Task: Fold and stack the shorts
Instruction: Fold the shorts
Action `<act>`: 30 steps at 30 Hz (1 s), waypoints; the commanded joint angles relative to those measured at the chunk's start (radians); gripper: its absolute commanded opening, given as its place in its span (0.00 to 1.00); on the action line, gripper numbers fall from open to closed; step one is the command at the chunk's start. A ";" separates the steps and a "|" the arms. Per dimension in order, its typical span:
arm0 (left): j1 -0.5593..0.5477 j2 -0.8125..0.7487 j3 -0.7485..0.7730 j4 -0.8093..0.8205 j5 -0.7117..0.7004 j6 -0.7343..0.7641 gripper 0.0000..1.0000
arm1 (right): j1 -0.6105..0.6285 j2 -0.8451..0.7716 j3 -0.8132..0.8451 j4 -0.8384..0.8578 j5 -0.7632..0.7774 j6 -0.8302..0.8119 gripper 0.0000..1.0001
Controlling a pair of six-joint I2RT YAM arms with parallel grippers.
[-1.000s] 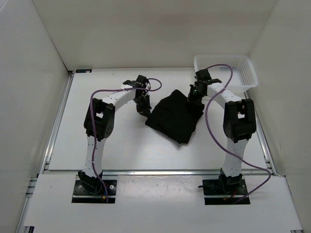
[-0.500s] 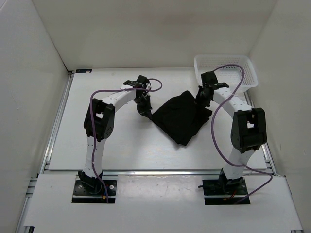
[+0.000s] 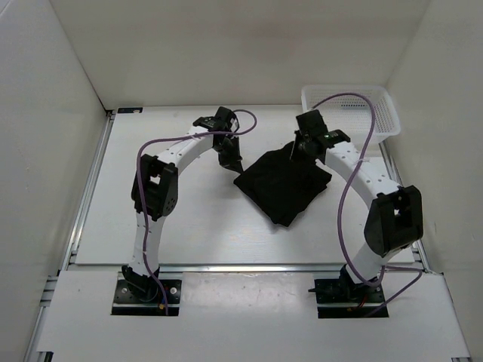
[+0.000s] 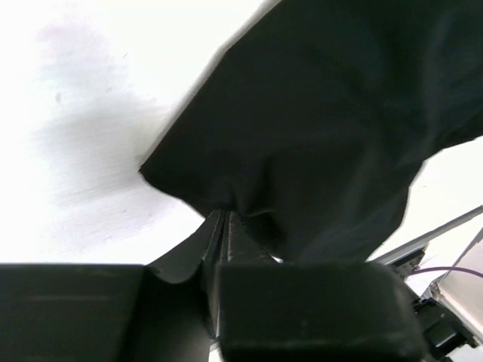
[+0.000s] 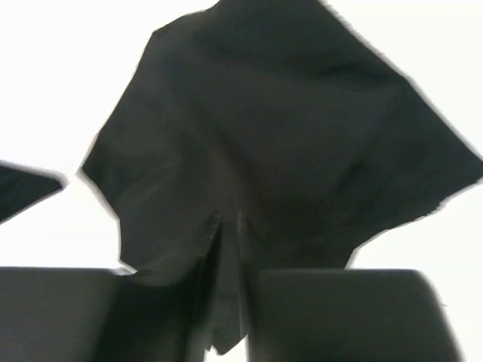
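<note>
Only from above: whole outline of shorts (image 3: 283, 183), at middle of table (image 3: 173, 226), arms on either side; white mesh basket (image 3: 389, 113) at far right, apart from cloth. Only from wrists: finger detail. Left gripper (image 4: 226, 226) pinched tight on left corner of fabric. Right gripper (image 5: 226, 249) narrowly parted, nothing between; cloth lies below. Spread as diamond, one corner toward near edge, widest left to right. Purple cables (image 3: 343, 196) looping over arms.

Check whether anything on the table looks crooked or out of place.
The shorts lie askew, turned like a diamond with rumpled edges, and one corner is puckered up at the shut left gripper. Nothing else stands out.
</note>
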 commanded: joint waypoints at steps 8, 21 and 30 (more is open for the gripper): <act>-0.035 0.038 -0.013 0.026 0.007 0.016 0.10 | -0.126 -0.134 -0.309 0.052 -0.102 0.041 0.01; -0.139 -0.223 -0.318 0.047 -0.082 -0.052 0.10 | -0.172 0.120 -0.270 0.138 -0.230 -0.014 0.22; -0.090 -0.634 -0.630 0.026 -0.153 -0.124 0.10 | 0.061 0.405 0.230 0.009 -0.203 -0.203 0.22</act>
